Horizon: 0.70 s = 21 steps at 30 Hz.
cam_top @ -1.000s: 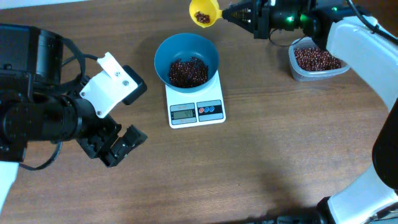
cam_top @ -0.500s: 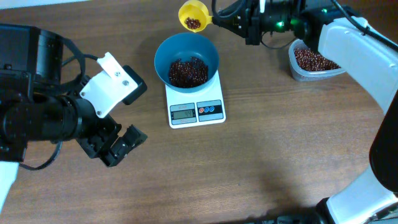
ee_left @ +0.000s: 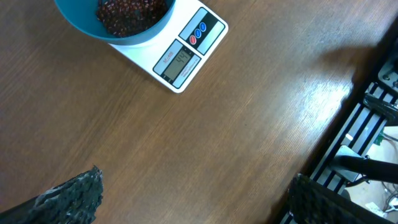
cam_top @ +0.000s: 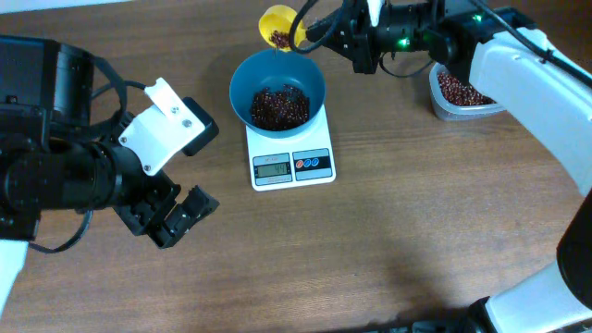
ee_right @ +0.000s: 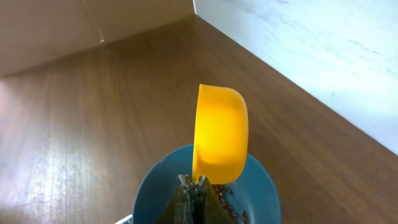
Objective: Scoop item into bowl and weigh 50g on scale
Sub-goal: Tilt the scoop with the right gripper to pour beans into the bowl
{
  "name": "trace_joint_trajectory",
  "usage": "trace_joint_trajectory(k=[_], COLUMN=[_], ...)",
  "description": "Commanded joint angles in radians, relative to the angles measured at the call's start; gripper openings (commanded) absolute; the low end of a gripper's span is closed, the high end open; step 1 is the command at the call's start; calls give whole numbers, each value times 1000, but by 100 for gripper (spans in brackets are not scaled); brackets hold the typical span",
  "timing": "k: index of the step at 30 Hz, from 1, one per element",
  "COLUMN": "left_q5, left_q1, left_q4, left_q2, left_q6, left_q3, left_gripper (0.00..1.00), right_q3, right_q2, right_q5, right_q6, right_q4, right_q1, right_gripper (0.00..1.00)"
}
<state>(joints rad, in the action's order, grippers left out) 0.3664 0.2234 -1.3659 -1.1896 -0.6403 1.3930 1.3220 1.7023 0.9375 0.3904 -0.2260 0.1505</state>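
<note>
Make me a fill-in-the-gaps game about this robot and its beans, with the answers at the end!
1. The small dark red-brown beans lie in the round teal-blue plastic bowl, which stands on the small white square kitchen ____.
2. The right gripper is shut on a ____ plastic scoop, tilted over the bowl's rim.
3. The left gripper holds nothing; its jaws stand ____.
Missing words: scale; yellow; open.

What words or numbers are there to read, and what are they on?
On the scale, the display: dark digits, too blurred to read.
The red and blue buttons: any marks are too small to read.
The yellow scoop and the bowl: no writing seen.
</note>
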Motion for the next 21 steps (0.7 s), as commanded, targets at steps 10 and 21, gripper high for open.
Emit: trace_joint_trajectory(k=[10, 21], left_q5=[4, 4], left_q1=[4, 4], left_q4=[2, 2], left_q2=[2, 2], left_q6=[-19, -19], left_q3=[1, 1], left_gripper=[99, 99], right_q3=[8, 13], right_q2=[-88, -111], right_q5=[-164, -208], right_q6=[104, 111], right_q4=[-103, -152], right_q1=[21, 52], right_gripper=[4, 4])
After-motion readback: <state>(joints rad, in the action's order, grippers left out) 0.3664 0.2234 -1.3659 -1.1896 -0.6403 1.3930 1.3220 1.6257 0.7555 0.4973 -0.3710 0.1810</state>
